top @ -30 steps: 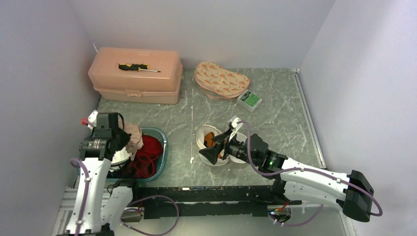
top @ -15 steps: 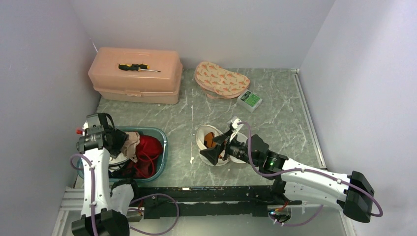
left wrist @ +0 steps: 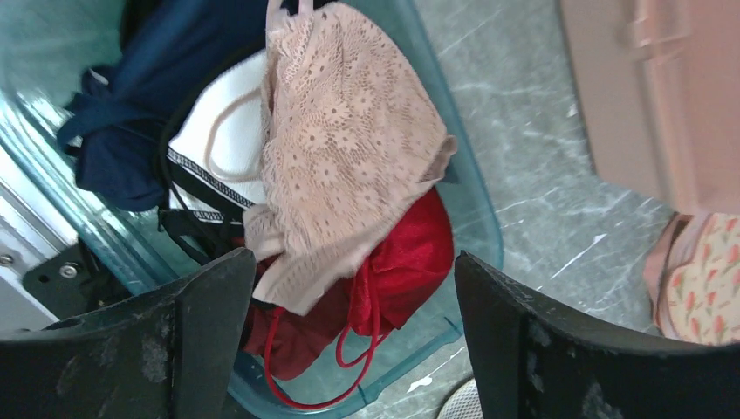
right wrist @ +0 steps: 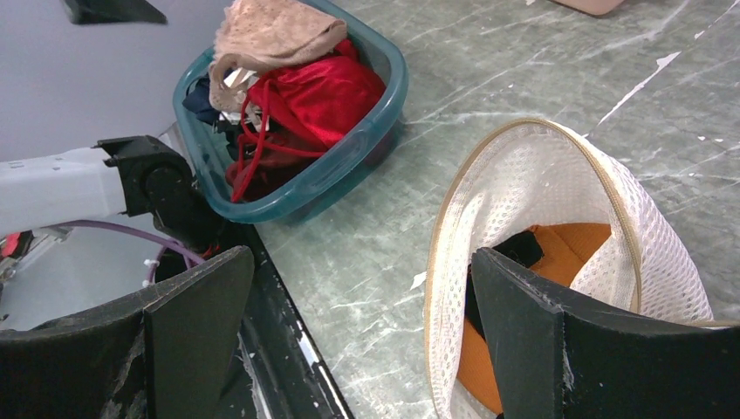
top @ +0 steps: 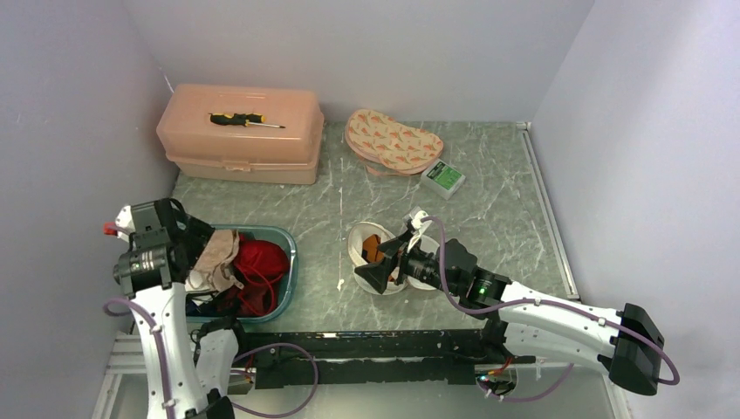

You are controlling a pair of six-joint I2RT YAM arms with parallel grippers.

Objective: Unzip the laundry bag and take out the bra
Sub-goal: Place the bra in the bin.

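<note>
1. My left claw [left wrist: 349, 254] hung spread wide with nothing between its fingers, directly above the basin [right wrist: 349, 170].
2. Right under it lay a beige lace garment [left wrist: 349, 148], loose and touching neither finger.
3. The bra [left wrist: 414, 249] lay beneath that lace, showing under its lower edge and off toward the claw's right finger. It was inside the basin, not in the laundry bag [right wrist: 558, 192].
4. Its long axis looked to run slantwise under the claw, from the right finger's side down toward the left finger's. The bunched red body sat at the right-finger end and the straps [left wrist: 375, 336] trailed toward the left finger. It was crumpled, so I held that axis loosely.
5. Further out on the left finger's side sat a white garment [left wrist: 218, 140] and a navy garment [left wrist: 140, 113], both in the same basin.
6. My right claw [right wrist: 359, 253] was also spread and empty. The laundry bag stood just ahead of it with its mouth gaping and an orange cloth [right wrist: 558, 240] inside. From that claw the bra lay well apart, across bare table [right wrist: 366, 262].
7. The left claw was plainly the nearer one. I judged that any further pick would mean coming straight down on the right-finger side, where the red showed clear of the lace.
8. With the bag open and the bra outside it, I judged the task not yet done.
</note>
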